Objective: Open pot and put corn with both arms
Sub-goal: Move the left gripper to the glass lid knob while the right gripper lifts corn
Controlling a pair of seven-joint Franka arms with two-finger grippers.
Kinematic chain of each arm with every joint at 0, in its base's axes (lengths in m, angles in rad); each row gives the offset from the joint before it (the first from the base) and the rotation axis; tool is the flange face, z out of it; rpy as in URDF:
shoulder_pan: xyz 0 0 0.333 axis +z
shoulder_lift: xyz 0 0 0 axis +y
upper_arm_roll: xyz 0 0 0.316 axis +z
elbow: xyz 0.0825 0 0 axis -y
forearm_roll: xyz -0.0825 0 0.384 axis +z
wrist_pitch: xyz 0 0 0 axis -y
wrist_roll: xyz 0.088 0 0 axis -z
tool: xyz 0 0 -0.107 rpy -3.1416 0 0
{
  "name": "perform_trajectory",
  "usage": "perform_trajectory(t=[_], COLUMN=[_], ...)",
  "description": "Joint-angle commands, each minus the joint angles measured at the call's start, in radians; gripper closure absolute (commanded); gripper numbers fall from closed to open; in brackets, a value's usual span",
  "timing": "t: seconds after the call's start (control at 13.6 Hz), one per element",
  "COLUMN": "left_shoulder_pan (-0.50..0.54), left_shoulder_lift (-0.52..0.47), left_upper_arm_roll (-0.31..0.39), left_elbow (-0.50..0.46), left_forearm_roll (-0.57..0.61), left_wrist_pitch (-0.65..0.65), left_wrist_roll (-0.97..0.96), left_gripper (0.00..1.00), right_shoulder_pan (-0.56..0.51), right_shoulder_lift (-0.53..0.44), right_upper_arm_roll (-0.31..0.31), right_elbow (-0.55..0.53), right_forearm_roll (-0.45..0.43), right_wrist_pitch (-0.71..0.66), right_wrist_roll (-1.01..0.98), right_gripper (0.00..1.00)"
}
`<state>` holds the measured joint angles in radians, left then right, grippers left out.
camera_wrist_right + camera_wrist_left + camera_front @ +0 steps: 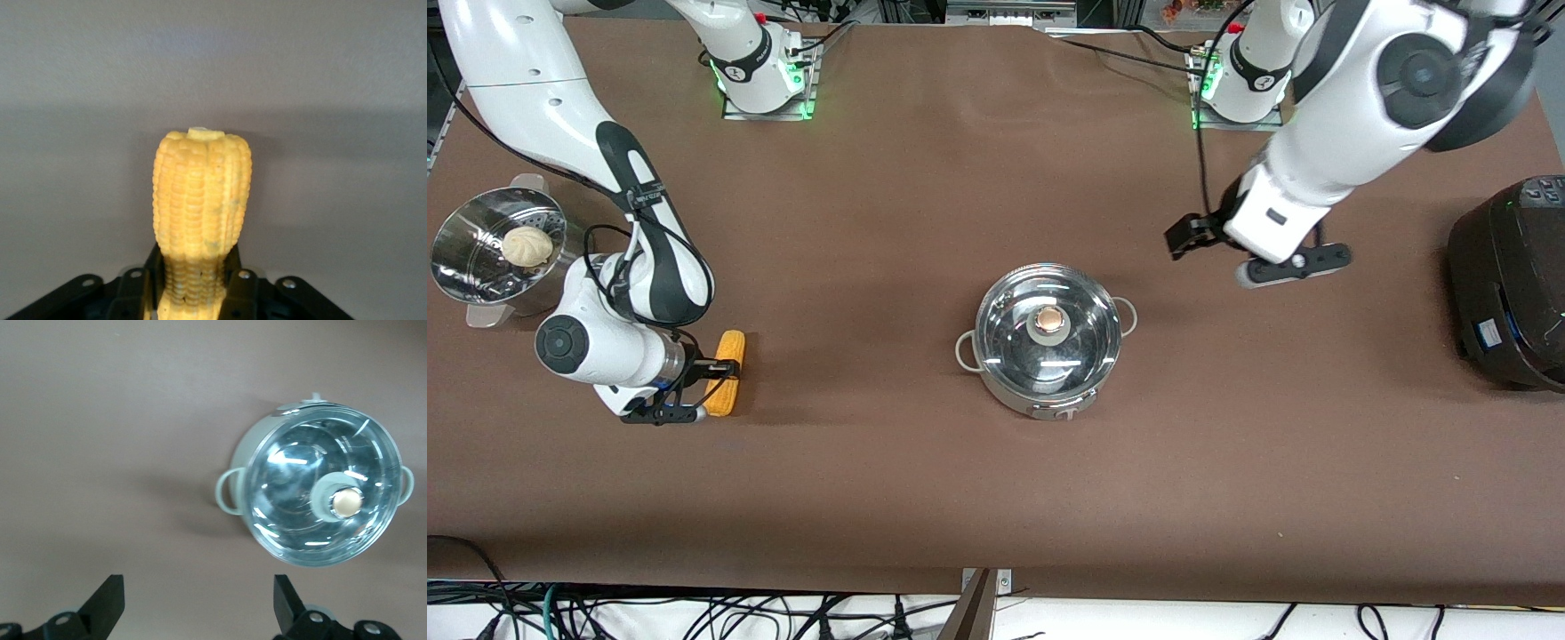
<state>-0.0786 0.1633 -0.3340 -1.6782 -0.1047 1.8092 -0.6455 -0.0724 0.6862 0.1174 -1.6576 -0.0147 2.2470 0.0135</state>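
- One pot [1048, 351] stands near the middle of the table, its single glass lid [325, 495] seated on it with one tan knob [1049, 318] at the centre; two grey loop handles show, one on each side.
- One corn [726, 372] lies on the brown table [960, 178] toward the right arm's end, well apart from the pot.
- The right gripper [713, 371] is down at the corn, its two fingers [235, 293] pressed against the cob's sides, pinching it around its middle.
- The left gripper [1193, 236] hangs over bare cloth toward the left arm's end, near the pot but not over it; its two fingers [107, 603] are spread wide with nothing between them.
- One steamer pot [498, 253] holding one white bun [527, 246] sits at the right arm's end.
- One black cooker [1507, 284] sits at the left arm's end.
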Motion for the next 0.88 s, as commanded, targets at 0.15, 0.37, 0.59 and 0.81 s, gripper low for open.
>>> perform_trajectory(t=[0.15, 0.37, 0.59, 0.81], left_shoulder_pan=[-0.163, -0.249, -0.283, -0.306], left_shoulder_lift=[0.229, 0.346, 0.401, 0.439], left_upper_arm_roll=[0.003, 0.004, 0.004, 0.006], left_elbow=[0.211, 0.308, 0.337, 0.351], left_forearm_roll=[0.144, 0.194, 0.194, 0.194], left_wrist_pitch=[0.001, -0.001, 0.013, 0.059], left_wrist_roll=[-0.256, -0.339, -0.374, -0.413], left_gripper=[0.01, 0.01, 0.01, 0.01], right_shoulder_pan=[-0.007, -0.007, -0.006, -0.006], right_shoulder_lift=[-0.105, -0.172, -0.191, -0.191], right_upper_arm_roll=[0.008, 0.011, 0.01, 0.01], right_elbow=[0.01, 0.085, 0.255, 0.415], right_forearm_roll=[0.01, 0.012, 0.024, 0.036], right_wrist_pitch=[-0.026, -0.147, -0.389, -0.584], right_wrist_roll=[-0.04, -0.041, -0.041, -0.041], right_gripper=[0.76, 0.76, 0.76, 0.75])
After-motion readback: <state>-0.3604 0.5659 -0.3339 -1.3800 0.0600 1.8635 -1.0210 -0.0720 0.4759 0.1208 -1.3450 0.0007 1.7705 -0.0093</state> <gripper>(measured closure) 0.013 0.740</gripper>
